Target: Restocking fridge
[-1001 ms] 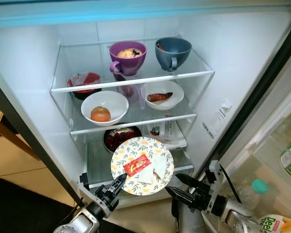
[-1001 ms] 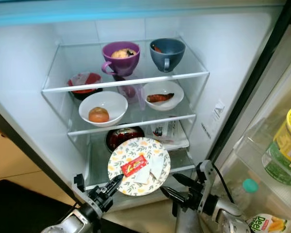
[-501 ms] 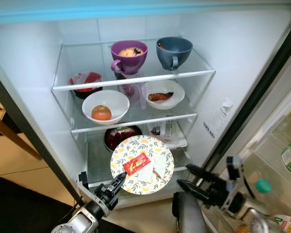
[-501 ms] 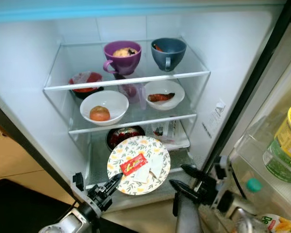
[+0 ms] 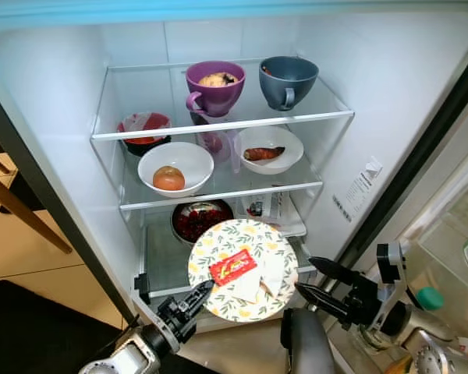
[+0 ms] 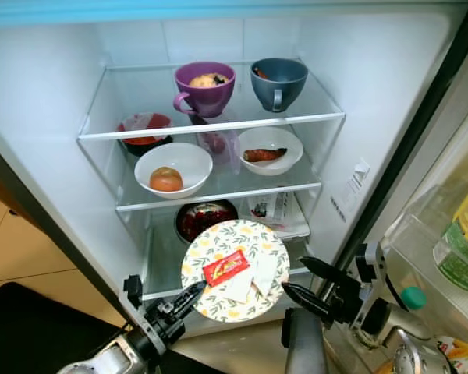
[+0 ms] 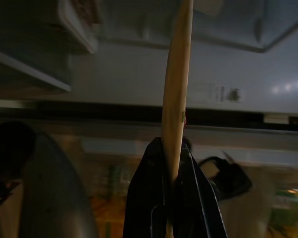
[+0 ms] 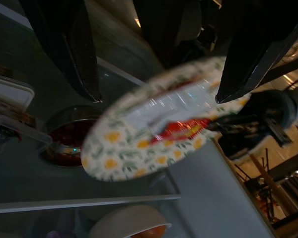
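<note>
Open white fridge (image 5: 54,101) ahead, glass shelves (image 5: 218,128) loaded. Top shelf: purple mug-shaped bowl with food (image 5: 215,89) beside grey-blue mug-shaped bowl (image 5: 287,81). Below, at back left, dark bowl with red-and-white cover (image 5: 143,129). Middle shelf: white bowl holding one round orange fruit (image 5: 175,166), white bowl with a reddish food piece (image 5: 270,148), small clear container (image 5: 217,143) between and behind them. Bottom shelf: dark bowl of red food (image 5: 200,220), flat printed packet in a clear tray (image 5: 273,210) beside it.

Round floral-print plate (image 5: 242,269) sits in front of the bottom shelf's edge, above floor level. It's tilted, face toward my head camera, far rim higher, near-left rim low. On it: red foil sachet (image 5: 233,266) and pale flat packets (image 5: 267,273).

My left gripper (image 5: 196,296) is clamped on the plate's near-left rim; left wrist view shows the rim edge-on, pinched between both fingers (image 7: 144,198).

My right gripper (image 5: 315,282) has fingers spread, empty, just right of the plate, not touching, pointing toward it.

Door rack (image 6: 421,234) on the right holds jars and bottles.
</note>
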You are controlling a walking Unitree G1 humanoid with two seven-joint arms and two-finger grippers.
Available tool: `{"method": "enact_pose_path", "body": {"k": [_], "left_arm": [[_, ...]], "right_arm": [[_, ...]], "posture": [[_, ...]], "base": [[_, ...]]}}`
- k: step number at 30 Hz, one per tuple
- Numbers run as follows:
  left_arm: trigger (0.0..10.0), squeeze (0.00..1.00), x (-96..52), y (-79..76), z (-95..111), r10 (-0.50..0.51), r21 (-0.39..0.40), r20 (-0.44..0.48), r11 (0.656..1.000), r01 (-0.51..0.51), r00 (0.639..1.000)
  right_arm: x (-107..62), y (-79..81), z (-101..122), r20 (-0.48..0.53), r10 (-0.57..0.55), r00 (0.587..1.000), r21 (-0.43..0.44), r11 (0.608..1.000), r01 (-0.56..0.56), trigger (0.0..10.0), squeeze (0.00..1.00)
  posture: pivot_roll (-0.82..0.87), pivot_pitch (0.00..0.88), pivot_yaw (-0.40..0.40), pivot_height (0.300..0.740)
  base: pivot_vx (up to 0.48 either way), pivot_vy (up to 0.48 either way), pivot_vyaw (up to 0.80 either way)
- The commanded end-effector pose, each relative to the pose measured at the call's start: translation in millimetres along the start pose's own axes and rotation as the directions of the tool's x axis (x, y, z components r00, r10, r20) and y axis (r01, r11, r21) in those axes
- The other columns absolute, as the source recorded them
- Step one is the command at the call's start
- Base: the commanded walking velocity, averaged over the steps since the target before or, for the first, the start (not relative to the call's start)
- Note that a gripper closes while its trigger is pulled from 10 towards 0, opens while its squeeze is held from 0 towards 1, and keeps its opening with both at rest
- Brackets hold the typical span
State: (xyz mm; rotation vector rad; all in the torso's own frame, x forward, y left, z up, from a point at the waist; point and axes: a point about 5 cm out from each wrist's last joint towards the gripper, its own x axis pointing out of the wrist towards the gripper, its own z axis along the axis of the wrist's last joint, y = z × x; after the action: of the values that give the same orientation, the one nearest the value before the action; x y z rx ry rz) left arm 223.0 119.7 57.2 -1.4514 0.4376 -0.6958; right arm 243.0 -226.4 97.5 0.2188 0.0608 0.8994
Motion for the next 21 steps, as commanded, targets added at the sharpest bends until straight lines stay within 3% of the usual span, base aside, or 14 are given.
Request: {"method": "enact_pose_path", "body": {"k": [1,21], "left_arm": [[10.0,0.0,-1.9,-4.9,-1,-0.012,-0.001,-0.01,1.0,0.012,1.0],[10.0,0.0,6.2,-22.8,4,-0.044,0.015,0.014,0.999,0.043,0.999]], "right_arm": [[-15.3,-9.3,13,0.024,-0.083,0.996,-0.054,0.995,0.084,10.0,0.0],[-38.3,-14.9,55,0.125,-0.131,0.983,-0.154,0.977,0.15,10.0,0.0]], "posture": [[-0.04,0.103,0.004,0.375],[-0.05,0.113,0.012,0.375]], "base": [[0.0,0.0,0.0],[0.0,0.0,0.0]]}}
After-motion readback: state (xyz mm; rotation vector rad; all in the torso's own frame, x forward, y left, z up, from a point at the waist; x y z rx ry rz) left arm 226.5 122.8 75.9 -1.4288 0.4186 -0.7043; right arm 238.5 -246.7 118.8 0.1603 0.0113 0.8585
